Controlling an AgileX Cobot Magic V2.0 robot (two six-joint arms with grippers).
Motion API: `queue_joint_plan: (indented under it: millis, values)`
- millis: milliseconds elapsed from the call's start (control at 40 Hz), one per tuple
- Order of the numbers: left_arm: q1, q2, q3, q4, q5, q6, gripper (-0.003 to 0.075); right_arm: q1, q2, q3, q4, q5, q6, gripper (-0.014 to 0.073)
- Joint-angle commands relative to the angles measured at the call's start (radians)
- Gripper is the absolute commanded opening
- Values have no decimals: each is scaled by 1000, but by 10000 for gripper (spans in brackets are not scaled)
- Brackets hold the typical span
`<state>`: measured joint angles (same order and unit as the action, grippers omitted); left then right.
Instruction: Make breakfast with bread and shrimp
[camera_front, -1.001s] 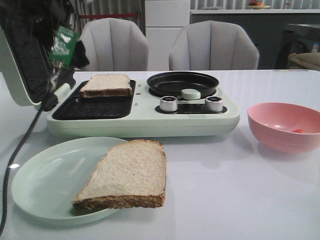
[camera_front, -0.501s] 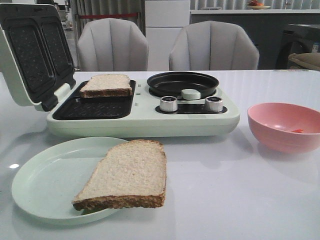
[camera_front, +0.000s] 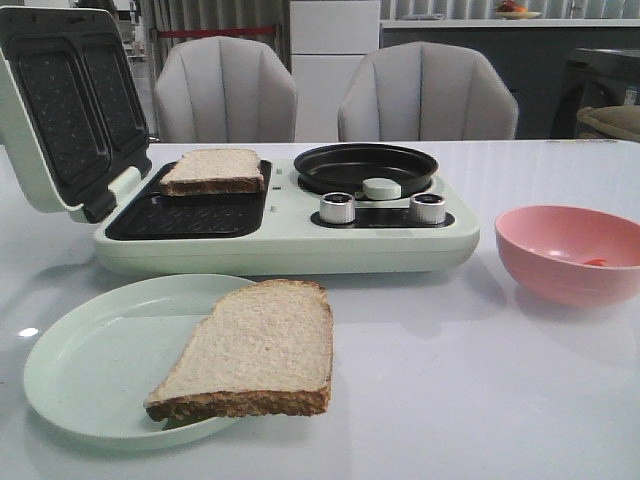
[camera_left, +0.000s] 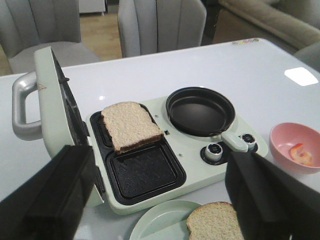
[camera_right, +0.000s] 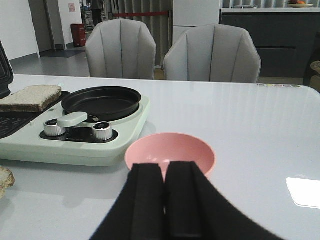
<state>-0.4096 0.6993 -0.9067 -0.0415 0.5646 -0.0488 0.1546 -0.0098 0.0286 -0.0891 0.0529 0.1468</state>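
Closest to the robot, a pale green plate (camera_front: 90, 370) sits on the white table (camera_front: 450, 400) with a slice of bread (camera_front: 250, 350) lying across its right side, the crust edge jutting out over the rim. To the right and a little farther back stands a pink bowl (camera_front: 570, 250), and inside it lies the shrimp (camera_left: 300, 152), a small orange-pink curl near the bottom. The right claw (camera_right: 165, 200) hangs just on the near side of that bowl, its two black fingers slightly apart. Behind the plate is the light green breakfast maker (camera_front: 290, 235), its lid (camera_front: 60, 110) swung up and leaning back on the left, showing the dark ribbed plates inside. The second slice of bread (camera_front: 213, 170) rests in the far one of its two sandwich trays, one edge propped up on the tray's rim; the near tray holds nothing. On the machine's right half sits a round black pan (camera_front: 365, 165) with a pale green handle, and two silver knobs (camera_front: 338, 208) stand in front of it. The left claw (camera_left: 160, 200) hovers above the near side of the machine, its fingers spread wide apart and holding nothing. Two grey chairs (camera_front: 225, 90) stand at the far side of the table.
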Motion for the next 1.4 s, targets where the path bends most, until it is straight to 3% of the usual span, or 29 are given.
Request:
queue_joint_plan:
  millis: [0, 225, 576, 851, 1026, 1377]
  values:
    - [-7, -104, 32, -20, -70, -14, 584, -1, -20, -6, -2, -86, -4, 143]
    - [-9, -344, 200, -22, -12, -14, 584, -1, -20, -6, -2, -86, -4, 143]
    - [-52, -668, 446, -69, -51, -14, 584, -1, -20, -6, -2, -86, -4, 143]
    - [-54, -720, 528, -69, -117, -14, 584, -1, -20, -6, -2, -94, -4, 143]
    - [-54, -720, 529, -69, -119, -14, 585, -1, -19, -21, -2, -234, -4, 143]
    - [-54, -720, 529, -69, -119, -14, 585, -1, 217, -279, -2, 37, -4, 143]
